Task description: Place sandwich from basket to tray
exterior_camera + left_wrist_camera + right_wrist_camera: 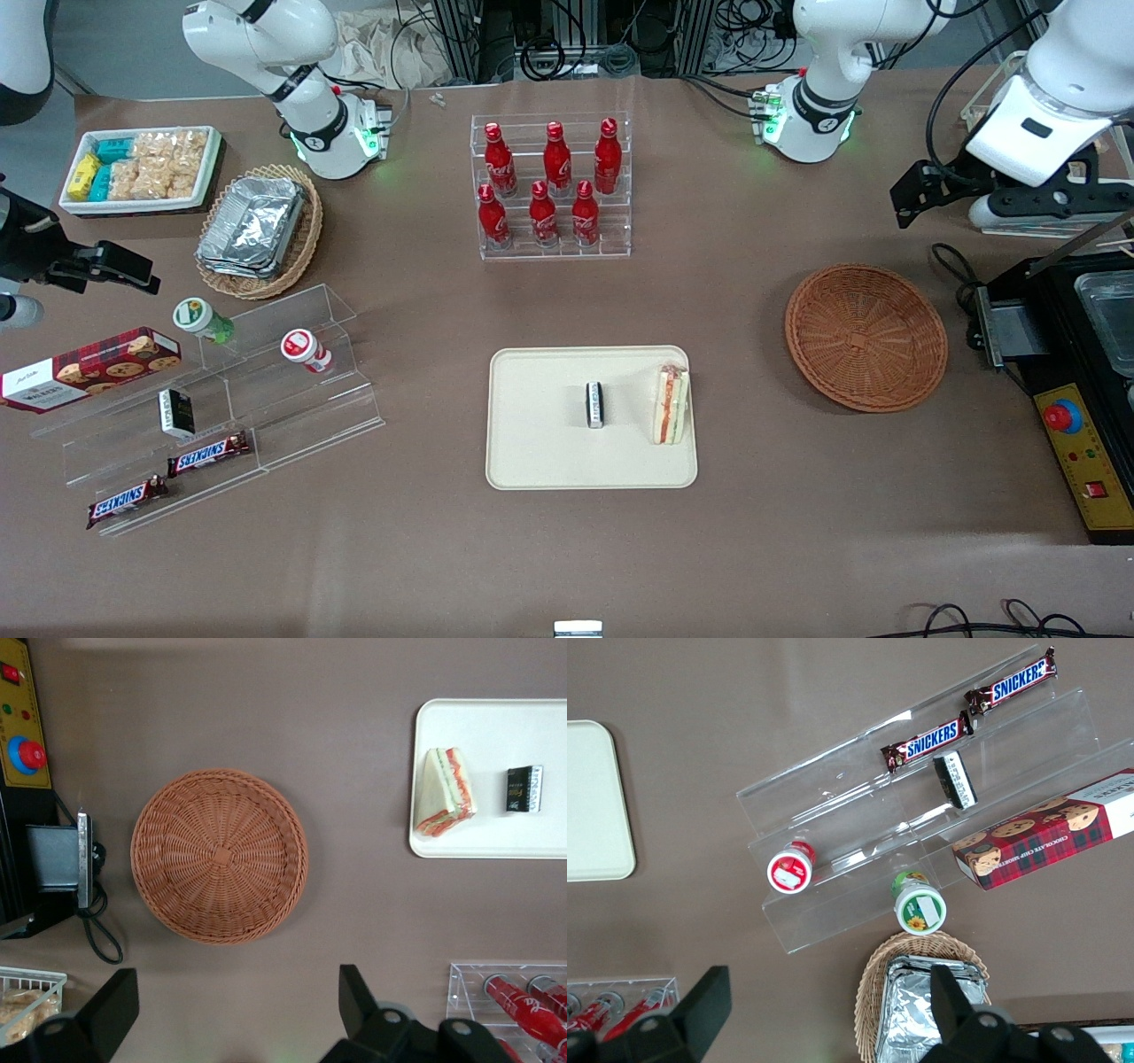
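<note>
The sandwich (671, 405) (446, 791) lies on the cream tray (540, 443) (496, 735), near the tray edge that faces the basket. The reddish-brown wicker basket (866, 337) (220, 855) sits on the table with nothing in it, toward the working arm's end. My gripper (917, 190) (235, 983) hangs raised over the table, farther from the front camera than the basket. It is open, with only bare tabletop between its fingers. A small black packet (595, 404) (524, 788) stands at the tray's middle, beside the sandwich.
A clear rack of red bottles (554, 186) stands farther from the front camera than the tray. A black machine with a red button (1076, 390) is beside the basket. A foil-filled tan basket (259, 229), snack tray (142, 168) and acrylic shelf (221, 399) lie toward the parked arm's end.
</note>
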Controlling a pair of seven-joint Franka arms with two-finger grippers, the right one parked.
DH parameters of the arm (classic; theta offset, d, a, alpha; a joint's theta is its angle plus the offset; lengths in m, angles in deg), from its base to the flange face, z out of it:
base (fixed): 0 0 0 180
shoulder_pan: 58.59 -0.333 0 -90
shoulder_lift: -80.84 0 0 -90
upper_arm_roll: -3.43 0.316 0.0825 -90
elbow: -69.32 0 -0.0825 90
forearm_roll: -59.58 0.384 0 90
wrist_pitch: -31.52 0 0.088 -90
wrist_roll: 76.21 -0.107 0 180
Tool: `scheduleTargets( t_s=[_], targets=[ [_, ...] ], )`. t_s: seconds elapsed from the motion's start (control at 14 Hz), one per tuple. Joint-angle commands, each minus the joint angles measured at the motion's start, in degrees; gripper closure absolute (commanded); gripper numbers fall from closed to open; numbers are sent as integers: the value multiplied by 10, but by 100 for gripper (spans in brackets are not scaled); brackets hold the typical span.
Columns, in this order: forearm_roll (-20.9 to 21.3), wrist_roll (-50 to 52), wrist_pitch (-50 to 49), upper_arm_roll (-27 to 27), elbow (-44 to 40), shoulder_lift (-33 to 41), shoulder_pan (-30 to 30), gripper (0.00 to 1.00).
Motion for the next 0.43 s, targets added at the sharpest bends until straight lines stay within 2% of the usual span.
scheduleTargets(
  t_s=[0.0,0.36],
  targets=[
    [4,-2,-44,3,-106,-72,12,0],
    [4,-3,-49,3,-115,-78,12,0]
  ],
)
